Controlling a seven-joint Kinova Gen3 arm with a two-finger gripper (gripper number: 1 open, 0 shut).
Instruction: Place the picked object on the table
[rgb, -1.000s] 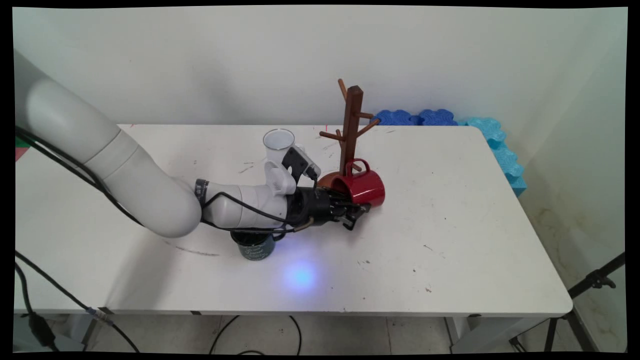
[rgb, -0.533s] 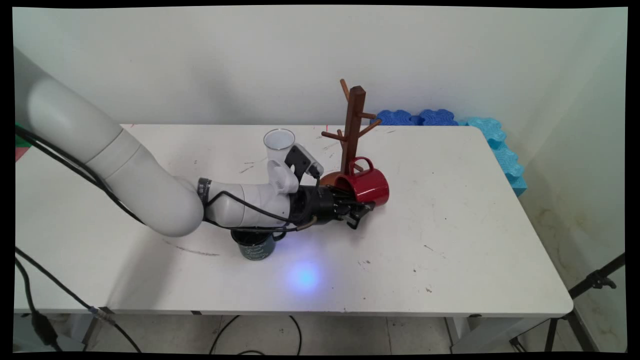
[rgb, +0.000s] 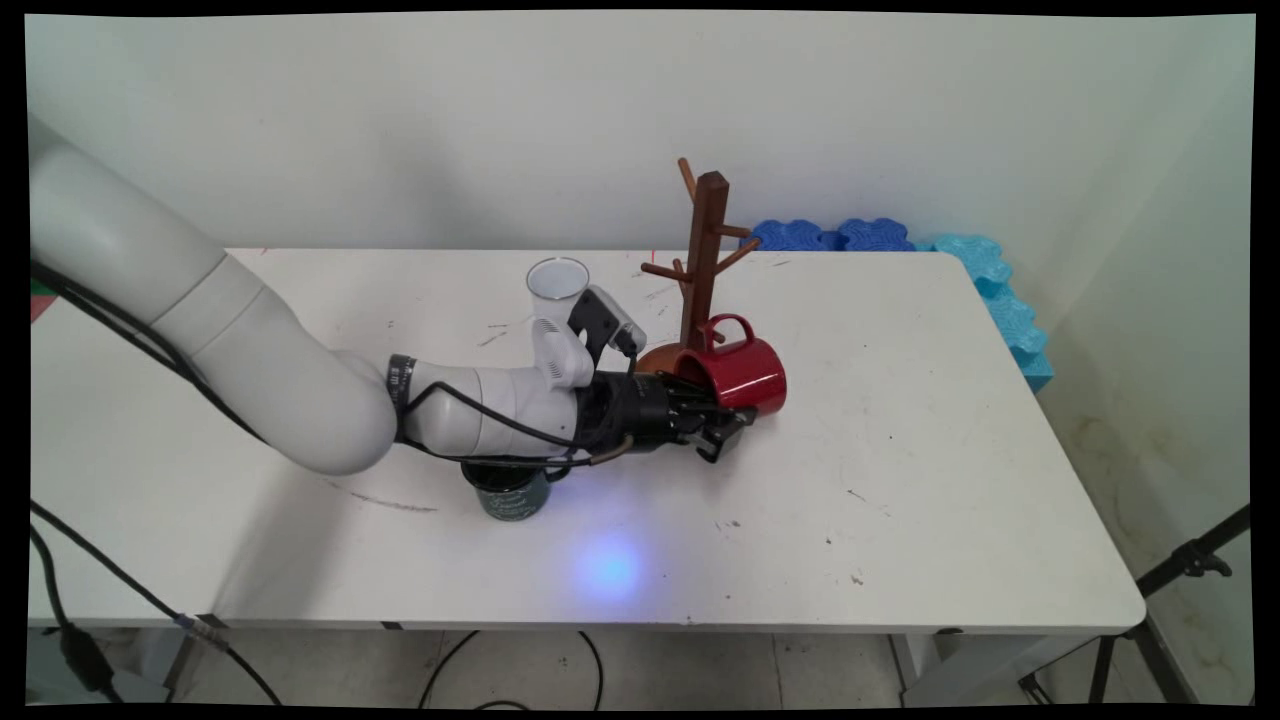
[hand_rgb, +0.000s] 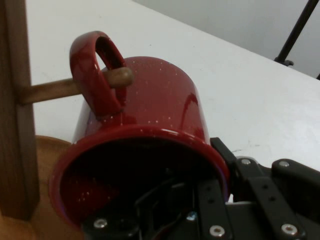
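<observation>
We see the white arm reach in low from the left, lying almost flat over the table (rgb: 900, 480). Its gripper (rgb: 722, 425) (hand_rgb: 215, 200) pinches the rim of the red mug (rgb: 745, 372) (hand_rgb: 150, 130), with one finger inside the mug and one outside. The mug lies tipped on its side, its open mouth facing the hand. Its handle is hooked over a low peg of the wooden mug tree (rgb: 700, 260) (hand_rgb: 17, 110), which stands at 12 o'clock from the gripper. One fingertip is hidden inside the red mug. A dark green mug (rgb: 512, 492) sits under the arm, half covered. A white cup (rgb: 557, 285) stands at 11 o'clock, partly behind the wrist.
</observation>
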